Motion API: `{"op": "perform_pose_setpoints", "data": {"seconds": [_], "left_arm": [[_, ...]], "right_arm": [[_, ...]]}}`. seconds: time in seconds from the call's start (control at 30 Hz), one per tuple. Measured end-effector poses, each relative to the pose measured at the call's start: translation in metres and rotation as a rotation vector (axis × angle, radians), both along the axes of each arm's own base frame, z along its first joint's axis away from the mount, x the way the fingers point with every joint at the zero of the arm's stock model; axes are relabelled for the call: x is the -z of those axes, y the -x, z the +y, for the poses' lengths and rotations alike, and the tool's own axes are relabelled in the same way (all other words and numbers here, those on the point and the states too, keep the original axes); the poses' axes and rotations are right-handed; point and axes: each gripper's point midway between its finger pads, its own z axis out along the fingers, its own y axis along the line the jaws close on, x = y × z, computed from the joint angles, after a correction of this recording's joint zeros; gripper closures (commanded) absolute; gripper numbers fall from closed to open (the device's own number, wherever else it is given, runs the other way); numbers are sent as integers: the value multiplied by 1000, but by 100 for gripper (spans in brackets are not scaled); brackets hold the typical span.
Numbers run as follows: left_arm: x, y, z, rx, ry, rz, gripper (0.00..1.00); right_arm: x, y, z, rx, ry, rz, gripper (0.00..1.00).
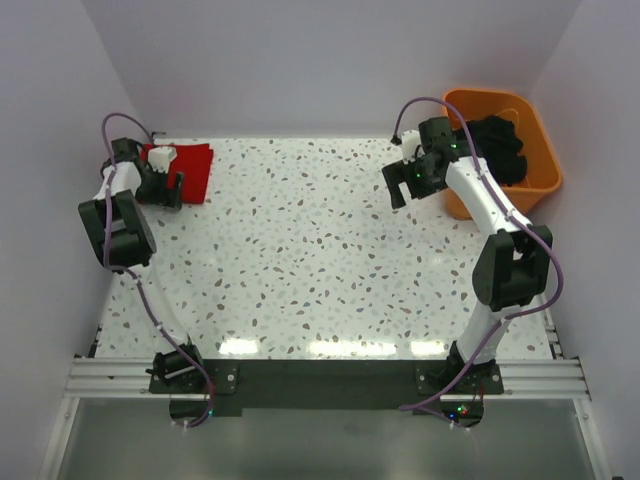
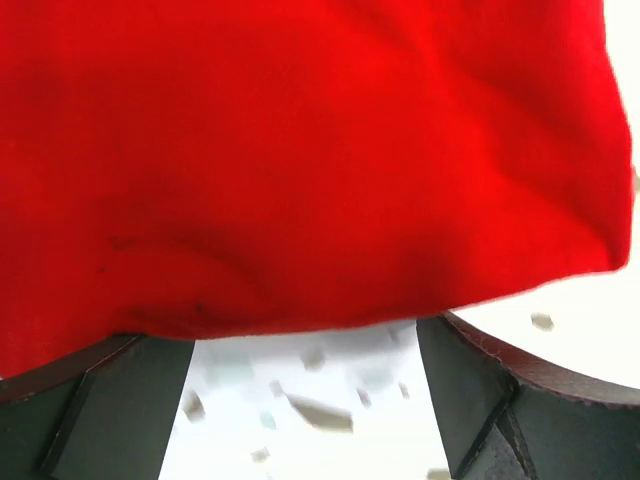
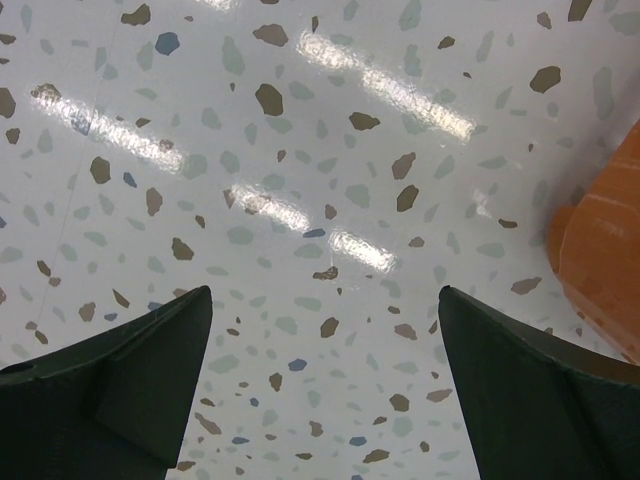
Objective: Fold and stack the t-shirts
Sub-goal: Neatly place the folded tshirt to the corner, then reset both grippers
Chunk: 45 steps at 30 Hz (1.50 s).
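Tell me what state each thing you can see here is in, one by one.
Bright red cloth t-shirt: folded into a small rectangle, lying at the far left corner of the speckled table.
Left pincer: open, at the shirt's edge, gripping nothing.
Orange plastic tub: upright, holding clothes.
Black clothes: crumpled in a heap inside the tub.
Right pincer: open, empty, over bare table beside the tub.

no text, no labels — nothing legible

plain pale lilac walls (image 1: 300, 60) enclose a white speckled terrazzo worktop (image 1: 320, 260); overhead light glares in streaks near its front aluminium rail (image 1: 320, 378).
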Motion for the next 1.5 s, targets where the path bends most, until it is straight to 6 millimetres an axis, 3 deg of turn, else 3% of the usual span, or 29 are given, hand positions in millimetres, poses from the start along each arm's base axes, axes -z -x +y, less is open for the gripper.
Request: {"op": "perform_pose_setpoints", "data": {"seconds": [0.17, 0.5, 0.63, 0.73, 0.83, 0.93, 1.03, 1.13, 1.23, 1.3, 1.33, 1.4, 1.5], "left_arm": [[-1, -28, 0, 8, 11, -58, 5], [-3, -64, -20, 40, 13, -116, 2], [-4, -67, -24, 46, 14, -134, 0], [-6, -51, -31, 51, 29, -123, 0], [-22, -32, -45, 67, 62, -110, 0], [-71, -31, -64, 103, 48, -173, 0], [-142, -33, -108, 182, 37, -297, 0], [-215, -22, -184, 337, 60, -432, 0], [-258, 3, -265, 508, 98, -515, 0], [-265, 26, -307, 594, 137, -530, 0], [-260, 43, -327, 634, 160, -522, 0], [-240, 75, -343, 670, 190, -476, 0], [-206, 109, -344, 661, 215, -391, 0]], "right_arm": [[0, 0, -1, 0, 4, -1, 1], [6, -5, 0, 0, 7, 12, 1], [7, -5, 1, -3, 3, 17, 1], [3, -7, 2, -7, -1, 6, 1], [-1, -10, 4, -16, -8, -10, 1], [-12, -11, 6, -26, -23, -46, 1], [-34, -12, 6, -28, -39, -117, 1], [-65, -7, 4, -24, -58, -214, 1], [-90, 9, -1, -17, -78, -291, 1], [-97, 24, -1, -23, -101, -312, 1], [-97, 34, 0, -27, -111, -312, 1], [-90, 54, 2, -44, -137, -301, 1], [-61, 94, 1, -63, -155, -229, 1]]}}
